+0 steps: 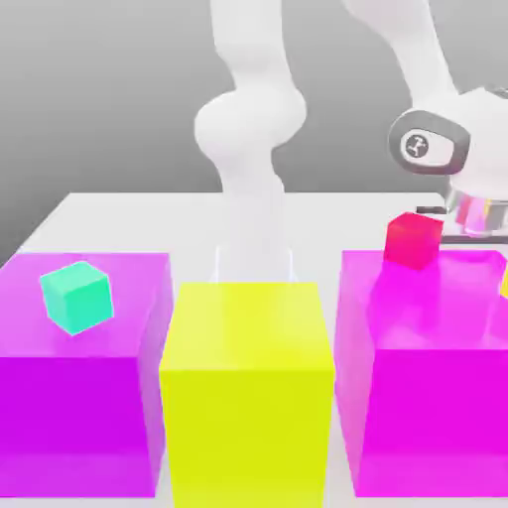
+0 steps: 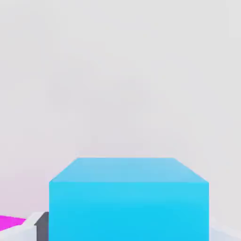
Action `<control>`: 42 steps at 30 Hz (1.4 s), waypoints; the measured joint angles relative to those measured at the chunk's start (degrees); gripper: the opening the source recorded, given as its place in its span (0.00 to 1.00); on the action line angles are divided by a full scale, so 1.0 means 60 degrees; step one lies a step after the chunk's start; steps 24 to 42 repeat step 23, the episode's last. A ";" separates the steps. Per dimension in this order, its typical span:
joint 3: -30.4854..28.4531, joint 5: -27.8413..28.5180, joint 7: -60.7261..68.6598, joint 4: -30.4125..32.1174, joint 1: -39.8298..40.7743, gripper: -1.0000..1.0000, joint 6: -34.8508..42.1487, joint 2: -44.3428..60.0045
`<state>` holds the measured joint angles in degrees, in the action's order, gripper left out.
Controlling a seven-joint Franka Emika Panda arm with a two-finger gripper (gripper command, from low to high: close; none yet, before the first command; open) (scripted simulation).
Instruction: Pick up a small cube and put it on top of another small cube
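Note:
A light blue small cube [image 2: 128,200] sits close under the hand camera, and a dark finger [image 2: 41,227] lies flush against its side. My gripper [image 1: 483,226] hangs at the exterior view's right edge, above the right magenta block [image 1: 427,397], and is shut on the blue cube. A small red cube [image 1: 413,240] rests on that block's back edge, just to the exterior view's left of the hand. On top of the left magenta block [image 1: 79,407] lies a small teal cube [image 1: 76,296], tilted.
A tall yellow block [image 1: 246,392] stands between the two magenta blocks. A sliver of something yellow [image 1: 504,283] shows at the right edge. The white arm column [image 1: 248,149] rises behind the yellow block. White table [image 1: 129,223] lies behind.

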<state>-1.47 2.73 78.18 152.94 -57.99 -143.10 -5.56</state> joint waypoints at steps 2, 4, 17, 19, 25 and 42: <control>0.0074 -0.0034 -0.0557 -0.0677 -0.0019 0.00 0.0837 -0.0070; 0.0137 -0.0084 -0.1081 -0.1356 -0.0031 0.00 0.1666 -0.0142; -0.1336 -0.0187 -0.1024 -0.4866 0.1323 0.00 0.4591 -0.0391; -0.1407 -0.0214 -0.0940 -0.4408 0.1380 0.00 0.3862 -0.0150; -0.1420 -0.0223 -0.0922 -0.4255 0.1392 1.00 0.3626 -0.0072; -0.1420 -0.0223 -0.0922 -0.4255 0.1392 1.00 0.3626 -0.0072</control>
